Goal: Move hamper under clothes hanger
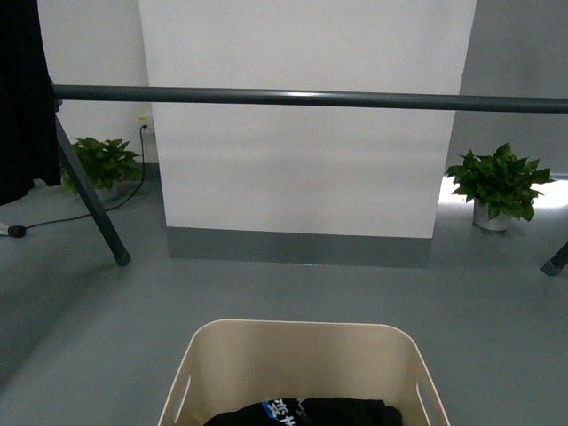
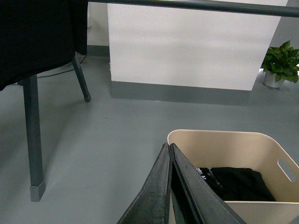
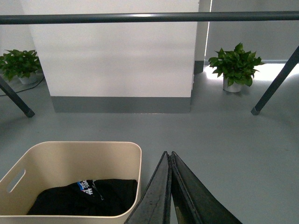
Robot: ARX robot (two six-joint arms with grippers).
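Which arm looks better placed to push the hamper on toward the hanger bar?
Neither clearly. The left gripper and right gripper, both shut, flank the hamper at similar spots beside its rim. Probably both together; the bar lies straight ahead.

Soft even indoor light, sharp pics; glare patch on floor by right plant (image 1: 499, 186).

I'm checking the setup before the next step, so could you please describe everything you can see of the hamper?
The hamper is a beige tub of smooth, plastic-looking material with rounded corners and slightly flaring walls. Slot handles are cut near the rim on its short sides. It stands upright and open on the grey floor, on the near side of the clothes hanger bar. Inside lies a crumpled black garment with a blue and white print. Both end effectors sit beside the tub, left and right, neither visibly touching it.
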